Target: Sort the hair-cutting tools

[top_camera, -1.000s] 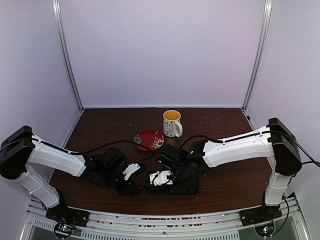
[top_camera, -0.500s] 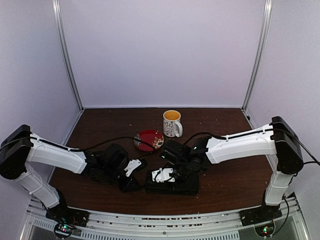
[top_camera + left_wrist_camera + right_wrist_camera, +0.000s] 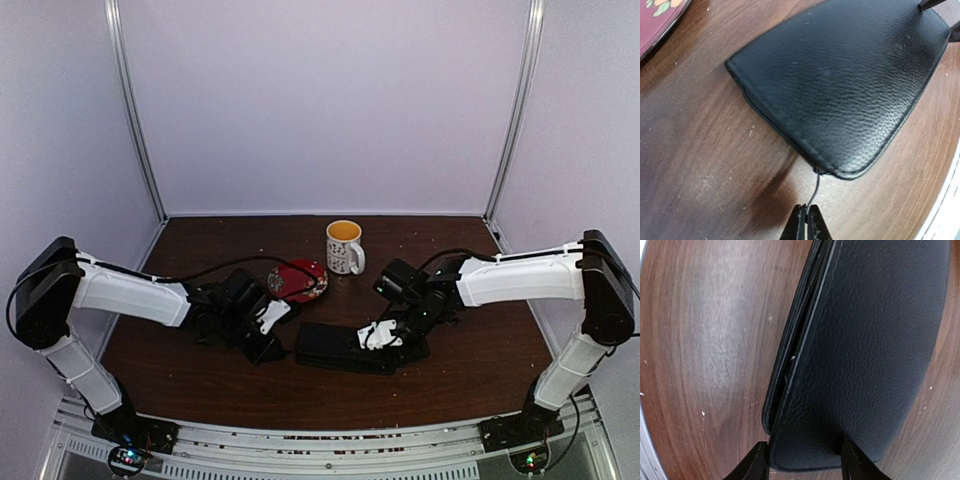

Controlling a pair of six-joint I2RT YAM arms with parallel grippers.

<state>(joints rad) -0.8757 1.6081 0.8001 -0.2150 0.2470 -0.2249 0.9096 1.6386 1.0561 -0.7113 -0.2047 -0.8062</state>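
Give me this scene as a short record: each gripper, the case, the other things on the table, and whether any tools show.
left gripper: shut on the thin zip pull at the case's corner
right gripper: jaws astride the case's other end; grip unclear
black zip case: lying flat on the table, between the two grippers
red saucer: behind the case
mug: upright, behind the saucer
hair-cutting tools: none in view

Soft, even overhead light keeps the top view's pale walls bright and the dark tabletop [image 3: 200, 380] dim, with faint shadows under the arms and the frame posts leaning at the edges. In the left wrist view the grain of the black case [image 3: 840, 80] and its thin zip cord [image 3: 815, 187] are sharp. The right wrist view has a pale glare patch on the wood, and the right pincer [image 3: 802, 465] is blurred.
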